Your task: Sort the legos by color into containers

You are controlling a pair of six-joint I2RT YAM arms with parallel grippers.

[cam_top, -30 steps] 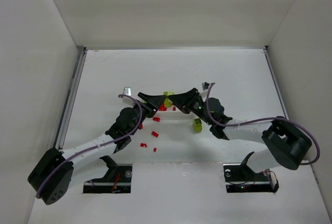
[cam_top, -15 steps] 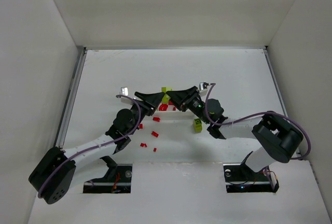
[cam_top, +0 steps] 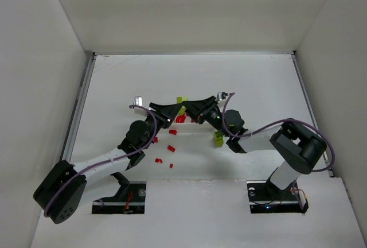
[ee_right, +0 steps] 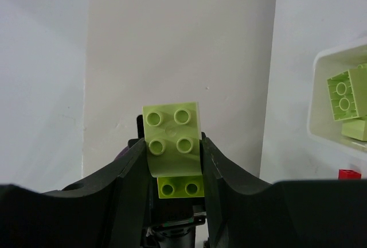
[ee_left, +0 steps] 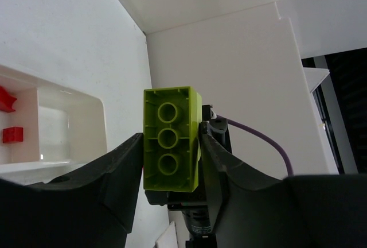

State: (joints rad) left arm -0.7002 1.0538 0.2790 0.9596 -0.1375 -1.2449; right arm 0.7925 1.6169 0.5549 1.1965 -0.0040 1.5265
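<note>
the left gripper (ee_left: pixel 171 165) is clamped on a long yellow-green brick (ee_left: pixel 170 113), one finger pressed to each long side. its hollow underside, with three round tubes in a row, faces the left wrist camera. in that view the brick sits just past the end of the white tray (ee_left: pixel 86 96), held off the table (ee_left: pixel 69 24). the tray compartment at that end is empty, and the next one in holds red bricks (ee_left: pixel 11 135).

the right gripper (ee_right: pixel 172 153) is closed on a square yellow-green brick (ee_right: pixel 171 136), whose four studs face the right wrist camera. a brighter green piece (ee_right: pixel 180 186) with two round marks shows right under it, touching it. i cannot tell whether this is a separate brick or part of the one in the other claw. at the right edge of this view the tray (ee_right: pixel 321 81) shows a compartment with yellow-green bricks (ee_right: pixel 346 94) inside. a small red brick (ee_right: pixel 348 174) lies just below the tray wall, and i cannot tell if it is in or out.

from above, the left gripper (cam_top: pixel 174 111) and right gripper (cam_top: pixel 191 110) meet tip to tip, with a yellow-green brick (cam_top: pixel 182 100) showing between them. the tray is hard to make out there, white on white. loose red bricks (cam_top: pixel 171 147) lie scattered on the near side of the tray, toward the left arm, and one loose yellow-green brick (cam_top: pixel 218 138) lies beside the right arm.
</note>
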